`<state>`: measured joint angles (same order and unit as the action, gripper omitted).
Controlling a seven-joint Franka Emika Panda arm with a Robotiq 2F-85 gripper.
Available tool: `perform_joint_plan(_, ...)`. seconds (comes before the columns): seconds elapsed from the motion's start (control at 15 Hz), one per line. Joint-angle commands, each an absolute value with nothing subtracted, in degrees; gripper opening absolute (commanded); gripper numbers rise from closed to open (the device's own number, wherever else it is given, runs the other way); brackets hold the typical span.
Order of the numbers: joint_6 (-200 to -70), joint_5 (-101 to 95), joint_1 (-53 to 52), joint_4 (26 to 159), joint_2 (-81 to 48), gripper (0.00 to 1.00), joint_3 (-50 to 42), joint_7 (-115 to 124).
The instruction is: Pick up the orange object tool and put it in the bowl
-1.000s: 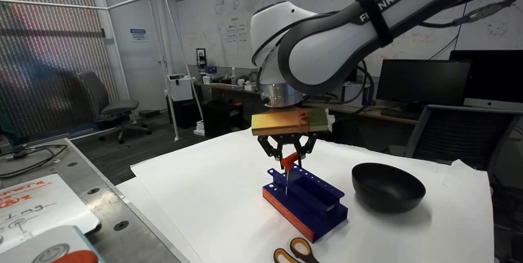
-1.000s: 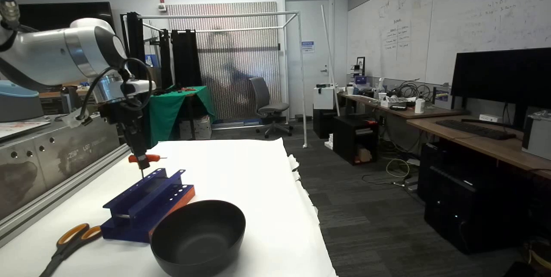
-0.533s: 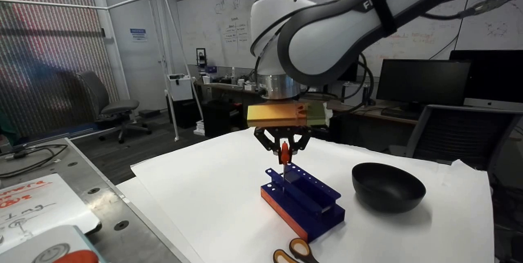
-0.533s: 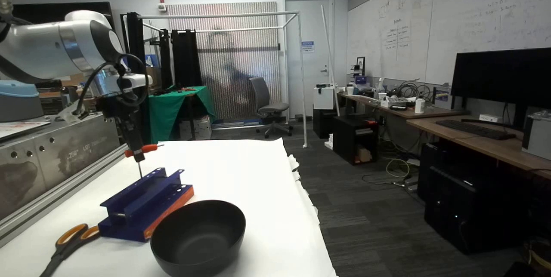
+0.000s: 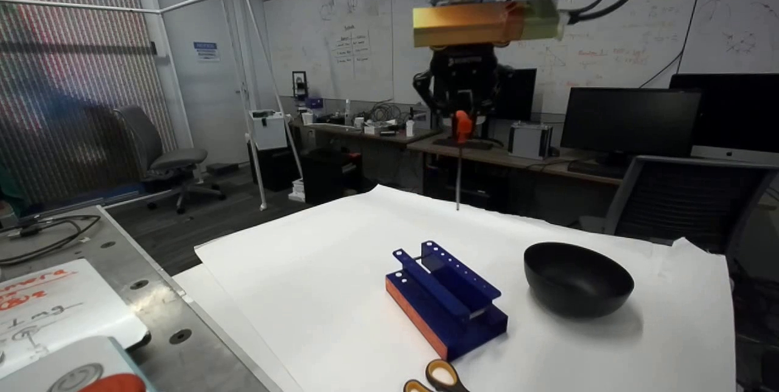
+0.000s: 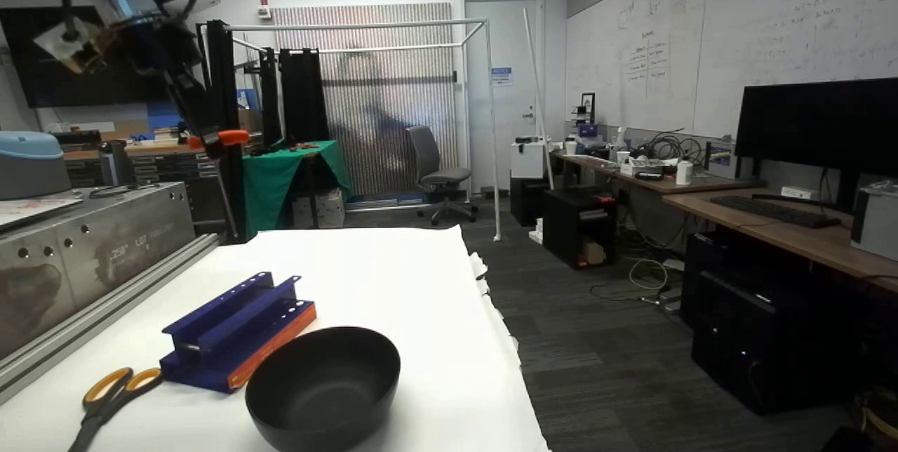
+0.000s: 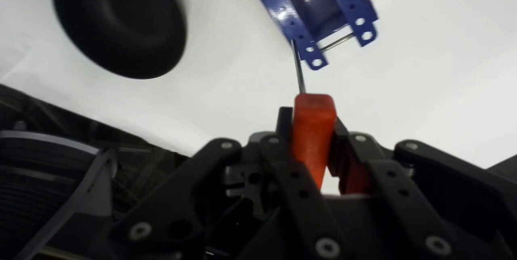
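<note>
1. White paper-covered surface [image 5: 292, 285], lying flat.
2. Black bowl [image 5: 578, 279]: toward the surface's far right corner in an exterior view; nothing visible inside.
3. Blue perforated rack [image 5: 441, 296]: left of the bowl, mid-surface.
4. Orange T-handle tool [image 5: 464, 126]: just lifted clear of the rack, well above the surface, jaws closed on its handle. Picking looks done; carrying it to the bowl remains.

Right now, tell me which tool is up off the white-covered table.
The orange tool, held up by the gripper; the scissors lie on the white-covered table.
</note>
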<state>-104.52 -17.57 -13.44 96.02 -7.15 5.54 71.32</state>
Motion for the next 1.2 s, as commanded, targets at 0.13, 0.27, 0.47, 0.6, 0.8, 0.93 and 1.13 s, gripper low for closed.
perform_joint_plan(0.13,-85.73,-17.15,-9.80,94.65,-7.41,0.05,4.80,65.91)
perform_joint_plan(0.27,-85.56,-17.53,-8.21,96.45,-8.87,0.05,4.06,64.48)
perform_joint_plan(0.47,-90.54,-17.87,-6.24,99.06,-12.09,0.05,2.61,63.37)
perform_joint_plan(0.6,-93.61,-18.52,-5.71,99.99,-14.64,0.05,1.78,63.29)
perform_joint_plan(0.8,-96.73,-18.36,-5.23,100.55,-18.56,0.05,0.47,63.23)
perform_joint_plan(0.93,-98.14,-18.34,-5.31,100.89,-20.60,0.05,-0.32,63.43)
perform_joint_plan(1.13,-99.03,-18.31,-5.44,101.36,-22.40,0.05,-1.34,63.52)
